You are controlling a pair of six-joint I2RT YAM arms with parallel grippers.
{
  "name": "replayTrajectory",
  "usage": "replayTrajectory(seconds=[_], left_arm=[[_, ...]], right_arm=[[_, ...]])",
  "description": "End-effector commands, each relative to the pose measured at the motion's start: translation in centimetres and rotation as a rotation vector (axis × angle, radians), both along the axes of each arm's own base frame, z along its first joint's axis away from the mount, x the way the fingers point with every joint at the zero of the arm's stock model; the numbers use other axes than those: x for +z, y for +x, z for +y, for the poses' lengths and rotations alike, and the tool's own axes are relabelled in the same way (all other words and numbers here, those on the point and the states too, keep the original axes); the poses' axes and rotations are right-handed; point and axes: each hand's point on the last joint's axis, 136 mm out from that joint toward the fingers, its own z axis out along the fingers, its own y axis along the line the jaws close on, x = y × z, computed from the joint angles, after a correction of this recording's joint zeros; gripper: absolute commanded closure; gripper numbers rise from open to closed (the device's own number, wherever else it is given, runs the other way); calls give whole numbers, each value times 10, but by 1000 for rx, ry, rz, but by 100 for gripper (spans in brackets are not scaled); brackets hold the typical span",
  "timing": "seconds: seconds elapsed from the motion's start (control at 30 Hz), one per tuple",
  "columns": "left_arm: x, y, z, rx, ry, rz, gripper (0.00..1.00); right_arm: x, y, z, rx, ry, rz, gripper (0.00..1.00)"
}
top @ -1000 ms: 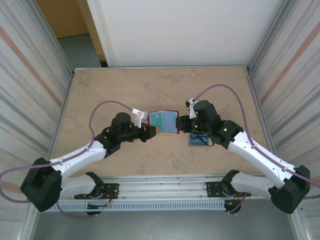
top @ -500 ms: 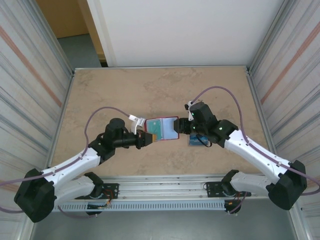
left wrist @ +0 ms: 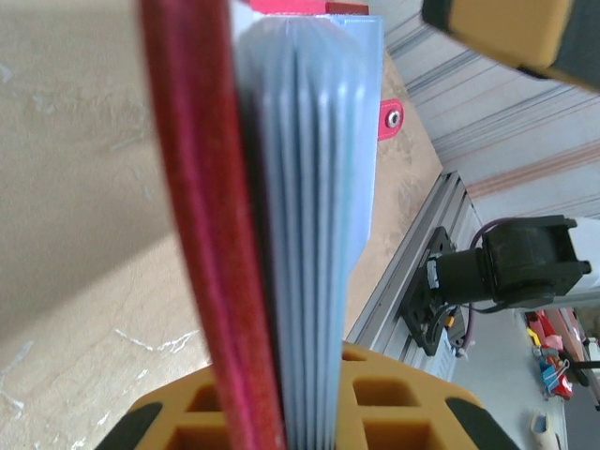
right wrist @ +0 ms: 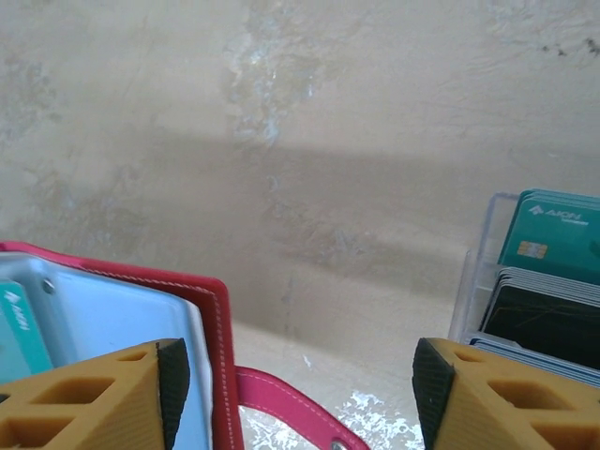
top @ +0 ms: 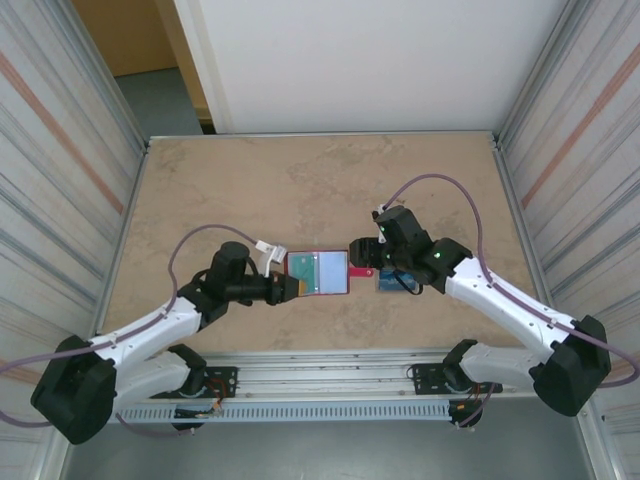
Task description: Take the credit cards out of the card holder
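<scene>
Held spread open in the air above the middle of the table (top: 300,180), a little toward 6 o'clock, the card holder (top: 318,272) is pinched at its 9 o'clock edge by the left gripper (top: 289,287). In the left wrist view the pads are seen closed on the red cover and the stacked grey-blue pockets. A teal card (right wrist: 17,328) is seen tucked in a pocket. At the holder's 3 o'clock edge the right gripper (top: 362,256) hangs with its fingers (right wrist: 94,394) spread wide and nothing between them, the snap tab (right wrist: 281,408) lying just below the gap. Since only one edge is clamped, the whole holder is likely to be dragged or swung round if a tight card is pulled toward 3 o'clock, and the clamp could be slipped. The tab or the red cover could be caught in place of a card if the fingers are closed too low. A clear box (right wrist: 473,281) of cards stands just beside the right fingers at about 4 o'clock, so it could be knocked by a wide sideways sweep. Open table is left toward 12 o'clock and beyond both arms at 9 and 3 o'clock, whereas the near rail (top: 330,355) at 6 o'clock is closer, and a dropped card could be lost over it.
</scene>
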Motion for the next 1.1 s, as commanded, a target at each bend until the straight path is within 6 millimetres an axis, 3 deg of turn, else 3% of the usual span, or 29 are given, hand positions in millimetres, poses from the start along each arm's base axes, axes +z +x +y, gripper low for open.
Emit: replayTrajectory(seconds=[0.0, 0.53, 0.8, 1.07], left_arm=[[-6, -5, -3, -31, -21, 30, 98], [-52, -3, -16, -65, 38, 242, 92], [-58, 6, -25, -61, 10, 266, 92], [-71, 11, -28, -57, 32, 296, 84]], right_arm=[[8, 2, -12, -61, 7, -22, 34], [10, -1, -24, -113, 9, -44, 23], [3, -2, -39, -172, -23, -33, 21], [-4, -5, -55, -231, -28, -13, 19]])
